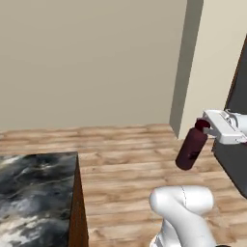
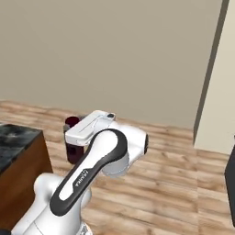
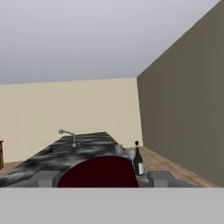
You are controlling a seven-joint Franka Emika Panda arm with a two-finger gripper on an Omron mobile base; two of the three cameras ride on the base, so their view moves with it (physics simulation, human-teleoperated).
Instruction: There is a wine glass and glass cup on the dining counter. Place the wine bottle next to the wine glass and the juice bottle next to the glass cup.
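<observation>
maroon juice bottle tilted in the tool; no label readable.

Open floor beside the dining counter corner.

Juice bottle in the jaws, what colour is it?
Dark maroon: the stubby opaque juice bottle has a dark red cap, best seen in the left base view.

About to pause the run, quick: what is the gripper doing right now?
Gripper: closed on the juice bottle, carried tilted in the air above the wood floor.
</observation>
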